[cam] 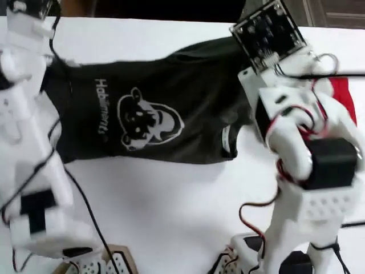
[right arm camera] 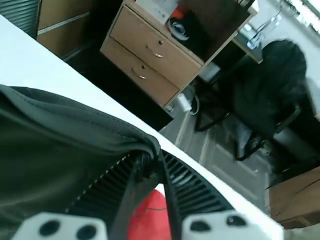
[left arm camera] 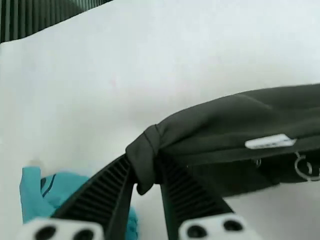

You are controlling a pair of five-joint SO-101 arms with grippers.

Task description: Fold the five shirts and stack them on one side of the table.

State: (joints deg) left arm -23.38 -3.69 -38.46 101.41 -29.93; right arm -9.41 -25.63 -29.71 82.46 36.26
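Holding the dark shirt (cam: 171, 114) at both ends, the two arms had it spread across the far half of the desk (cam: 171, 211), print facing up. The left fingers (left arm camera: 122, 172) were clamped on a bunched fold of its fabric. The right fingers (right arm camera: 180, 175) were pinched together on a stitched edge at the opposite end, just above a red shirt (right arm camera: 150, 212).

To fold well, both ends would probably need to rise together at an even height. They would then travel across so edge met edge, with the cloth taut enough not to sag or drag.

A teal shirt (left arm camera: 37, 192) lay crumpled on the desk beyond the left fingers. Whether each grasp held a sleeve, shoulder or hem was hard to make out. The red shirt was largely hidden behind the right arm, so whether it was folded could not be told.
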